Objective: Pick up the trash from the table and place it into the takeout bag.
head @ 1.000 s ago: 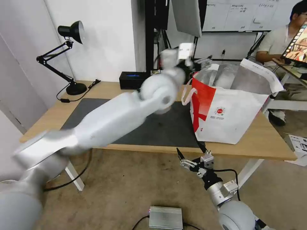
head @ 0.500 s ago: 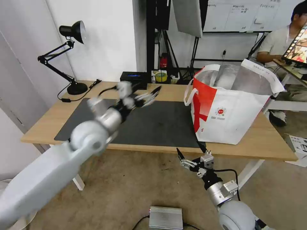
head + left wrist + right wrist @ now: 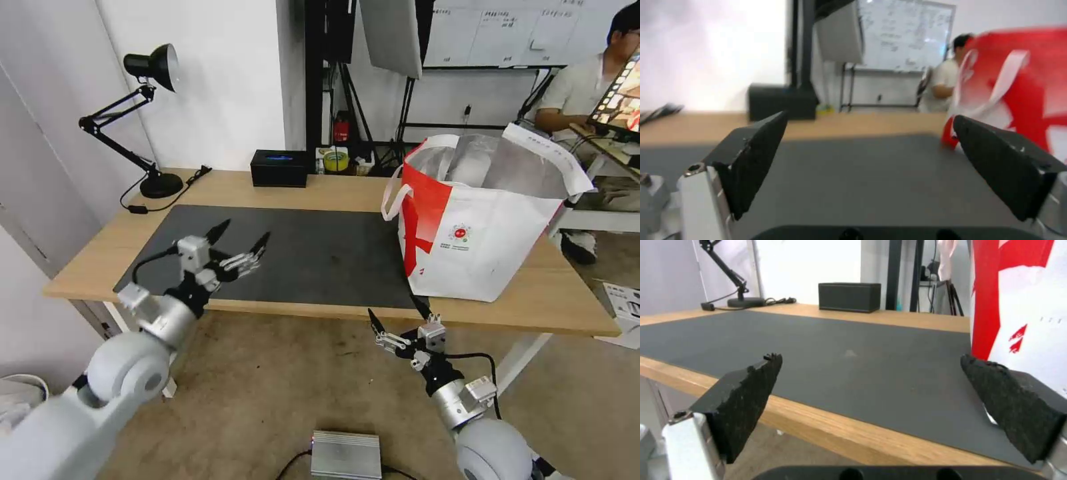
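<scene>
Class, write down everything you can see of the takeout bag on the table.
The takeout bag is a large white tote with a broad red panel on its left side, a small round red logo on the front and white strap handles. Its silver foil lining shows through the open, gaping top. It stands upright on the right part of the table, its lower left corner on the dark mat. Neither gripper touches it.

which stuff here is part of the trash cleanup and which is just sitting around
Job: large white-and-red takeout bag; light wood table with dark grey mat; open left gripper; open right gripper.
Just lying about: black desk lamp; black box; yellow tape roll.
</scene>
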Motion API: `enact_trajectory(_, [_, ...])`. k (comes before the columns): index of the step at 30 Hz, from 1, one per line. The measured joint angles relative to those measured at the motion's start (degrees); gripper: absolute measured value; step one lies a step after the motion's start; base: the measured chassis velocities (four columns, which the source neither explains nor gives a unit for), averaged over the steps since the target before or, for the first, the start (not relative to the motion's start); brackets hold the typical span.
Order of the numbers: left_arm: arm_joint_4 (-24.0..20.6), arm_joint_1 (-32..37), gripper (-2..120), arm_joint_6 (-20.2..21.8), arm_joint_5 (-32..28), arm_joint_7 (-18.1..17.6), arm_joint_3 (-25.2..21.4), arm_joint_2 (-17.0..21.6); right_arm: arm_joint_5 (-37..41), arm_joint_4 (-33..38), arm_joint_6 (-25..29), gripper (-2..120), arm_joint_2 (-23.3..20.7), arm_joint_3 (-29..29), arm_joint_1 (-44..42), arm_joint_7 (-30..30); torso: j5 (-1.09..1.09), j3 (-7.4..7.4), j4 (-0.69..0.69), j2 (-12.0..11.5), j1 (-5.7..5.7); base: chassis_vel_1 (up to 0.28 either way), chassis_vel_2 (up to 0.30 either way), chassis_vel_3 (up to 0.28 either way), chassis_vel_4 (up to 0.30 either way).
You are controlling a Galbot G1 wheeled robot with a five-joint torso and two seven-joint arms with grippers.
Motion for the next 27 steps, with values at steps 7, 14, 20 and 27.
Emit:
enact_trajectory(7, [1.3, 7.8, 100, -3.5, 4.3, 1.1, -5.1, -4.8, 0.0, 0.0, 0.0, 100, 0.0, 0.0, 0.0, 0.0, 0.01, 0.0, -0.01, 0.0, 0.0, 0.0, 0.0, 0.0, 0.0])
enact_trajectory(14, [2.2, 10.9, 100, -5.1, 4.1, 2.3, -8.0, -5.6, 0.0, 0.0, 0.0, 100, 0.0, 0.0, 0.0, 0.0, 0.01, 0.0, -0.01, 0.0, 0.0, 0.0, 0.0, 0.0, 0.0])
enact_trajectory(20, [2.2, 12.9, 100, -5.2, 4.4, 2.3, -9.1, -6.2, 0.0, 0.0, 0.0, 100, 0.0, 0.0, 0.0, 0.0, 0.01, 0.0, -0.01, 0.0, 0.0, 0.0, 0.0, 0.0, 0.0])
enact_trajectory(27, [2.3, 14.2, 100, -5.7, 4.7, 2.3, -9.6, -6.5, 0.0, 0.0, 0.0, 100, 0.0, 0.0, 0.0, 0.0, 0.01, 0.01, -0.01, 0.0, 0.0, 0.0, 0.0, 0.0, 0.0])
